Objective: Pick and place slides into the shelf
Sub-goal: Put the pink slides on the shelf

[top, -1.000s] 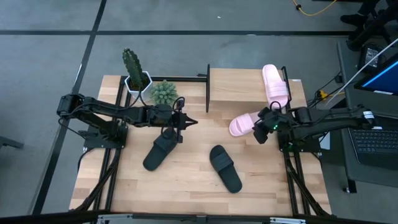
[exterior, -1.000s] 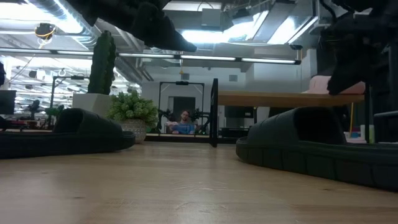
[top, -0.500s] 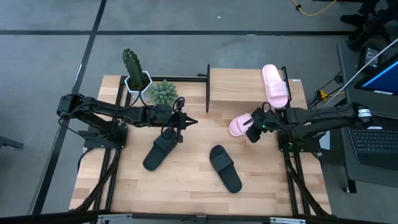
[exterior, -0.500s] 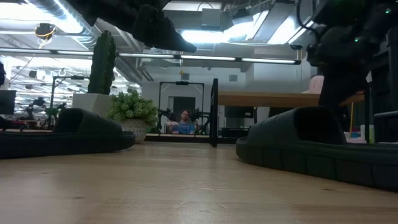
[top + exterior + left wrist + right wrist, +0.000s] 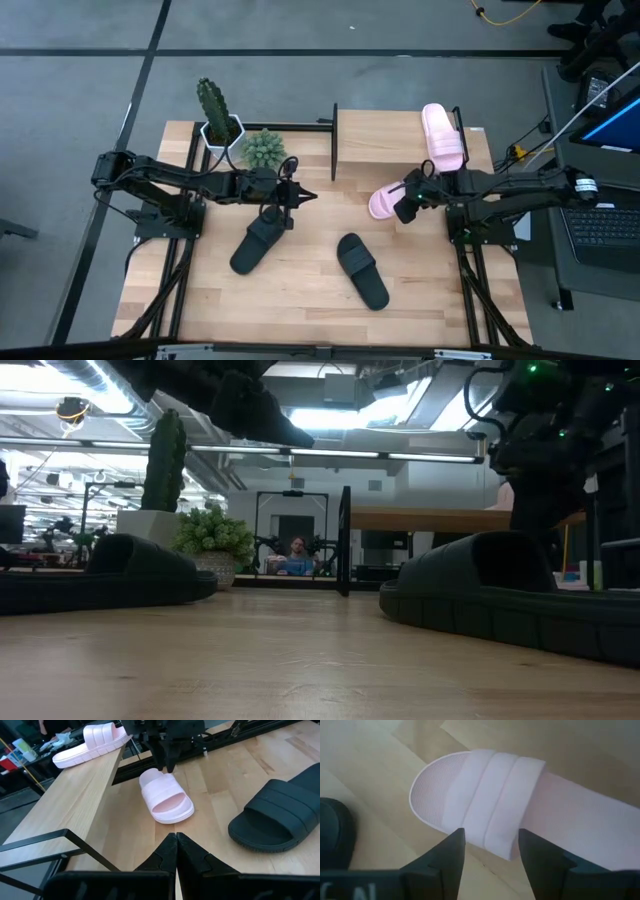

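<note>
Over the last second I have spread my right gripper [image 5: 407, 203] from a mostly closed set to about half open and slid it leftward along the pink slide [image 5: 388, 200] lying on the table [image 5: 300, 290]. To me that means the approach is nearly done and the grasp comes next; this slide is not yet held or lifted.

In the right wrist view, the two dark fingers [image 5: 447, 852] straddle the slide's wide strap [image 5: 492, 800], one on each side, with the toe end pointing left.

From above, this slide lies at about 6 o'clock of the shelf [image 5: 385, 140], just off its front edge. The other pink slide [image 5: 442, 138] already rests on the shelf's right end.

Two black slides wait on the table: one [image 5: 361, 270] at 6 o'clock of the shelf, one [image 5: 258, 240] at 7 o'clock, under my left gripper [image 5: 305, 196], which is shut and empty.
</note>
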Robot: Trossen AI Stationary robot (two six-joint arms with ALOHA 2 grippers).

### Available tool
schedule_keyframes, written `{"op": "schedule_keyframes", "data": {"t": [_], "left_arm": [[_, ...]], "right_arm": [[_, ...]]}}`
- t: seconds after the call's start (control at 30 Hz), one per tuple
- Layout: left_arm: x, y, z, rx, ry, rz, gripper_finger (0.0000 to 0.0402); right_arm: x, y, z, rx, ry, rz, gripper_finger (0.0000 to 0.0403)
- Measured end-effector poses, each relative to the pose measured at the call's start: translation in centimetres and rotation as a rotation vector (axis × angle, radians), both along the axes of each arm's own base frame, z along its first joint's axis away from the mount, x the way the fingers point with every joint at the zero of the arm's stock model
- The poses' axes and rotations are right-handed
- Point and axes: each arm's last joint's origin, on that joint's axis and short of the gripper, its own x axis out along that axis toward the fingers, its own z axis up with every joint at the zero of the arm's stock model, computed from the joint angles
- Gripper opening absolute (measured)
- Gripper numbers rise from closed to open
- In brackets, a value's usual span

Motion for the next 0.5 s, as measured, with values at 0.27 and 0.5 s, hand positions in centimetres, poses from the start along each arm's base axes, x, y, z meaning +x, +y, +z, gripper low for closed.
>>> {"op": "schedule_keyframes", "data": {"t": [0.27, 0.5], "left_arm": [[0.0, 0.0, -0.1, 0.000, 0.008, 0.000, 0.0000], [-0.1, 0.0, -0.2, 0.000, 0.023, 0.000, 0.0000]], "right_arm": [[-0.3, -0.3, -1.1, 0.040, 0.006, -0.048, 0.0186], [-0.1, -0.3, -2.5, 0.041, -0.049, -0.003, 0.0186]]}}
